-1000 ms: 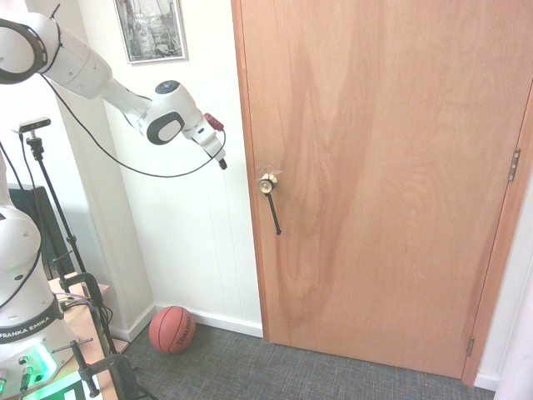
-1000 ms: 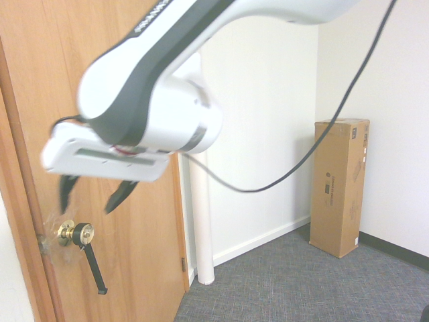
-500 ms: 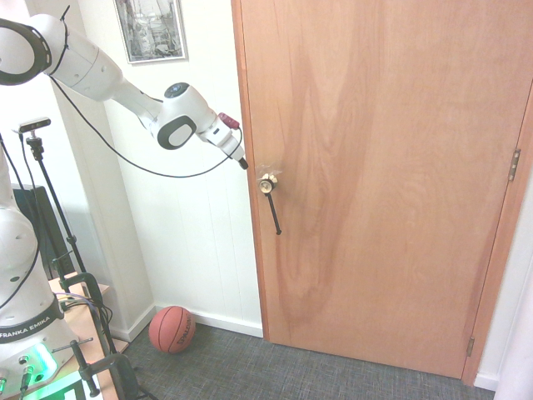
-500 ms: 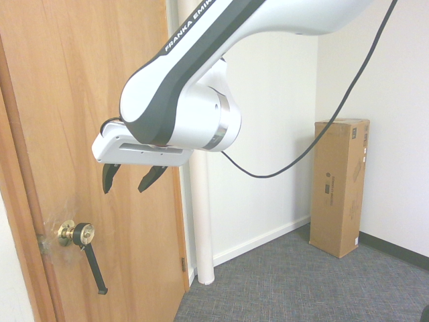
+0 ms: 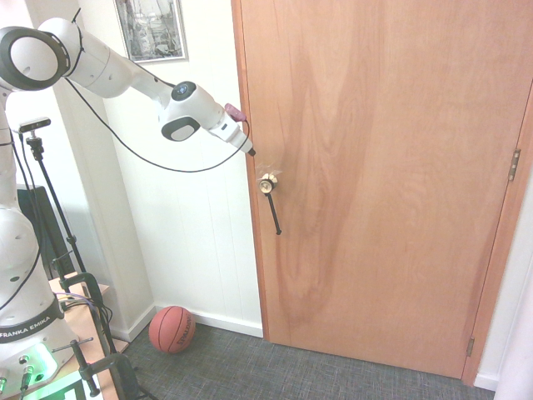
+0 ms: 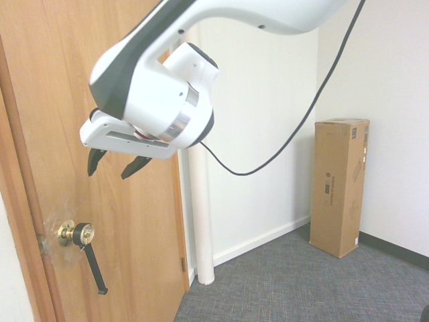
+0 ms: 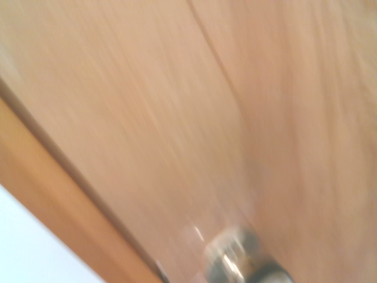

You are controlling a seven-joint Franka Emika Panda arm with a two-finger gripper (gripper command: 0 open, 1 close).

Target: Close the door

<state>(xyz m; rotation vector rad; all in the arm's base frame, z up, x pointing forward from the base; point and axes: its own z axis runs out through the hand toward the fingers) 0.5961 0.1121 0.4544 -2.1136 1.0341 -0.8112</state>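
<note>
Gripper (image 6: 109,172) spread, nothing btwn fingers, up nr the brass knob (image 6: 67,233), apart from it. Black rod (image 6: 95,269) hangs off knob, slanting down. Door (image 5: 383,183) sits slightly ajar. Basketball (image 5: 172,329) on carpet by wall; tall cardboard box (image 6: 338,188) well apart.

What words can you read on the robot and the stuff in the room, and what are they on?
"FRANKA EMIKA": on the robot's base.
The basketball has dark lettering, too small to read.
The tall cardboard box has sideways print and small labels, too small to read.
I can't see any words on the door.
</note>
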